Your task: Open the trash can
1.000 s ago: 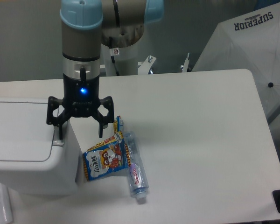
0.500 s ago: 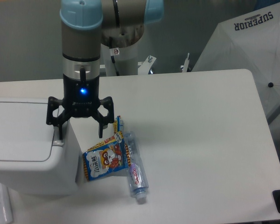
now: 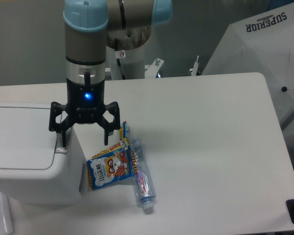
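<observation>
With its fingers [image 3: 62, 139] spread, the gripper [image 3: 84, 137] should press 1 finger straight down on the trash can [image 3: 34, 156] tab beneath.

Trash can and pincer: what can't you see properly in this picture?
- Trash can: its left side is cut off by the camera picture's edge.
- Push tab: one pincer finger stands in front; contact can't be told.
- Snack bag writing: too small to read.
- Bottle: label blurred, top partly under the bag.
</observation>
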Motion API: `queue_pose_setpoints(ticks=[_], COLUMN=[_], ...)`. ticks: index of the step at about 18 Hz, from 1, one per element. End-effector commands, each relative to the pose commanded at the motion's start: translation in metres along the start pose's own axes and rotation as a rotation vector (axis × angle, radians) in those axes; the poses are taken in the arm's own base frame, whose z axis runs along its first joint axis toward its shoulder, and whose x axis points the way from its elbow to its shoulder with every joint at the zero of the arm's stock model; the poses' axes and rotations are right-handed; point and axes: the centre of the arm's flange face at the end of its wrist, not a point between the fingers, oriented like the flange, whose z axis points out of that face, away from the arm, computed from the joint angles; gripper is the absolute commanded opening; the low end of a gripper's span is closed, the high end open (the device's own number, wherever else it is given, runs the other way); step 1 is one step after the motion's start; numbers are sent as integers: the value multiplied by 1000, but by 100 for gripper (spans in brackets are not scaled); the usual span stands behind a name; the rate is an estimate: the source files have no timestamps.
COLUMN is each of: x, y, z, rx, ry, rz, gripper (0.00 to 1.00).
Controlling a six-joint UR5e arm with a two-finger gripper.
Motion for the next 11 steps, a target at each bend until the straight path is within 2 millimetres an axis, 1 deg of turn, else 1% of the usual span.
queue_pose_setpoints(ticks=[2, 6, 8, 11], x=[-1, -1, 0, 2], y=[0, 0, -2, -10], z=[3, 3, 0, -17], rx=[-4, -4, 3, 36], ry=[-2, -2, 0, -1], rz=[-1, -1, -1, 10], gripper=[100, 100, 100, 100])
